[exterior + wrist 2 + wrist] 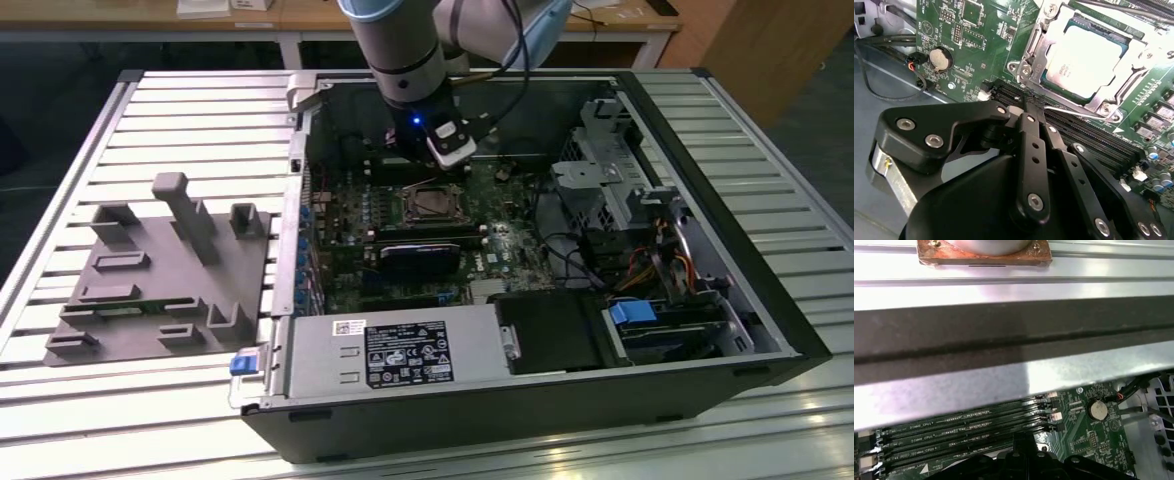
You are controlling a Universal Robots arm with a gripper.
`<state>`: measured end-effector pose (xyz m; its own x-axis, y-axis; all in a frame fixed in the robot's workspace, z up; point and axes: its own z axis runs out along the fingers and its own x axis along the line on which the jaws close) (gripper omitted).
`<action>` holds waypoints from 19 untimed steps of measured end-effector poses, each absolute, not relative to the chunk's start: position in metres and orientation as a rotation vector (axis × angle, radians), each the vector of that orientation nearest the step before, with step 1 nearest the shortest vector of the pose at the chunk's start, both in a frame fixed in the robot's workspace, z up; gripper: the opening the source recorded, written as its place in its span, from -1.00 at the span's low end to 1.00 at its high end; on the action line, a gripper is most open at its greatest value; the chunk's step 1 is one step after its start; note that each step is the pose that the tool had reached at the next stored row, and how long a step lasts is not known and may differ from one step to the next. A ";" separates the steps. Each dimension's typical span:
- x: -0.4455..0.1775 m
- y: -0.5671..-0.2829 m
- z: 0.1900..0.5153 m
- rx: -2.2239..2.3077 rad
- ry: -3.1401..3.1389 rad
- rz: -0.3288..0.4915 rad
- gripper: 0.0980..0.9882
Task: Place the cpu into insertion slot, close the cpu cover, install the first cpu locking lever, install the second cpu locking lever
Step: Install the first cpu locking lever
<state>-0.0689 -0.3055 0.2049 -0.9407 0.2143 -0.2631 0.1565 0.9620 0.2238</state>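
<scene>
1. Inside the open computer case, the cpu already lies in the insertion slot
2. The cpu cover is shut down over it
3. The gripper sits at the end of a thin locking lever beside the socket, its jaws apparently pressed together; whether they pinch the wire, I cannot tell
4. The lever steps look unfinished

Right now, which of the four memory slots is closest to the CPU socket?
The memory slot at the edge of the bank, running alongside the cpu cover; the other three lie beyond it.
</scene>
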 end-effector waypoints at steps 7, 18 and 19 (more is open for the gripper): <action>-0.069 -0.303 0.204 0.345 2.811 0.276 -0.99; -0.073 -0.295 0.203 0.411 2.798 0.266 -0.99; -0.073 -0.295 0.203 0.416 2.797 0.265 -0.99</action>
